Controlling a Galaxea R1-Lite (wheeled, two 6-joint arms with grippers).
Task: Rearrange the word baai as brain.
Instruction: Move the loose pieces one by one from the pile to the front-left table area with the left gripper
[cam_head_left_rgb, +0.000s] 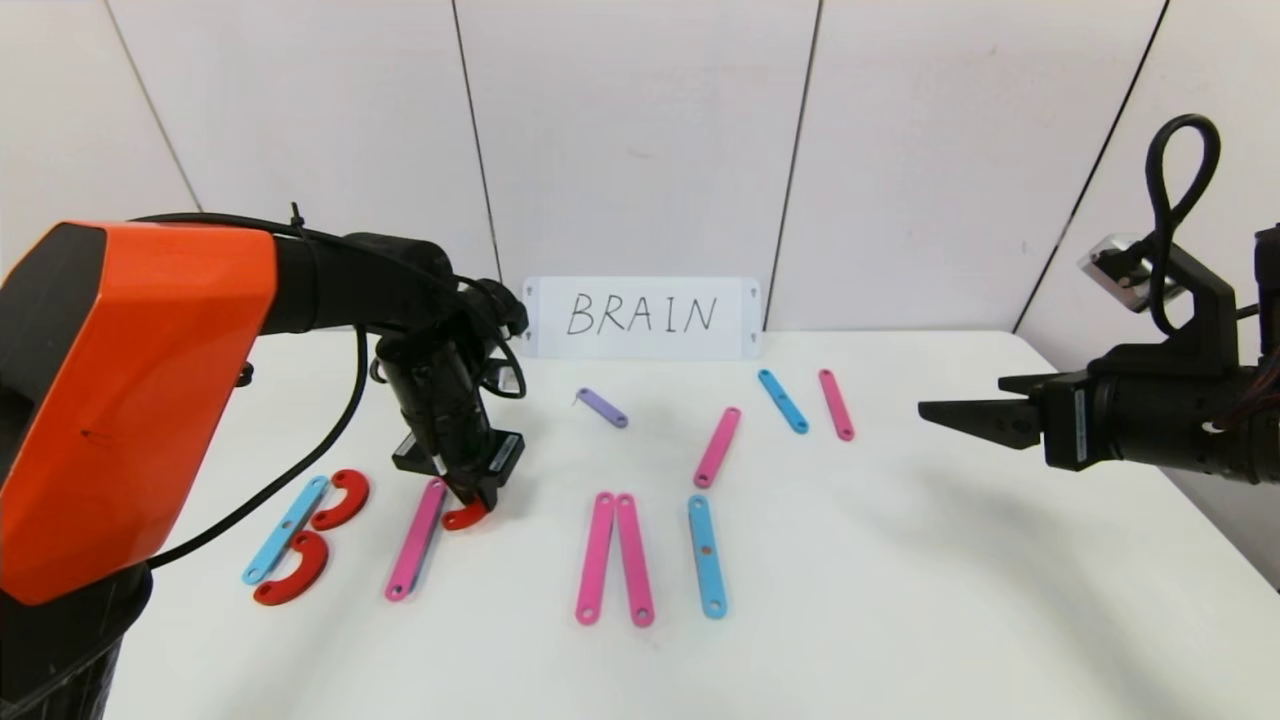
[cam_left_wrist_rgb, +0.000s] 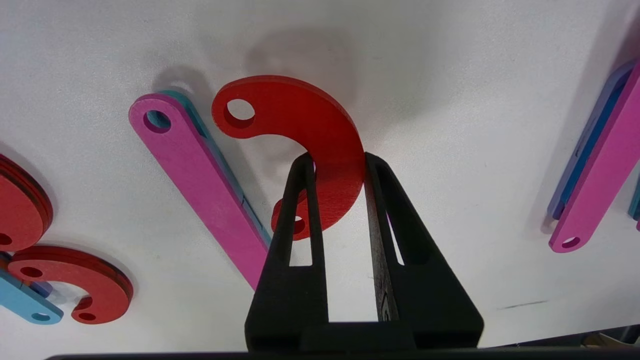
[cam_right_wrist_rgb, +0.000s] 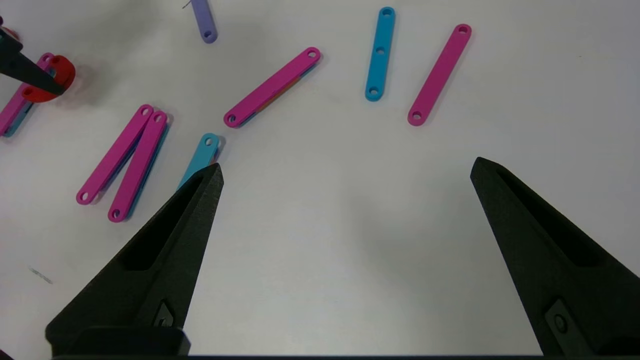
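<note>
Gripping a red curve across its band, left gripper clamped, table's left-front part, just beside a pink strip. Piece looks thin, stiff, light, probably slick; mid-arc pinch seems best so it won't pivot. Right gripper spread wide, empty, hovering by table's right edge. Card at back edge.

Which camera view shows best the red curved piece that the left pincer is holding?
The left wrist view: the red curve fills the middle, gripped between the left pincer fingers, beside a pink strip. The head view shows only its tip under the pincer. The right wrist view shows it small and far off.
</note>
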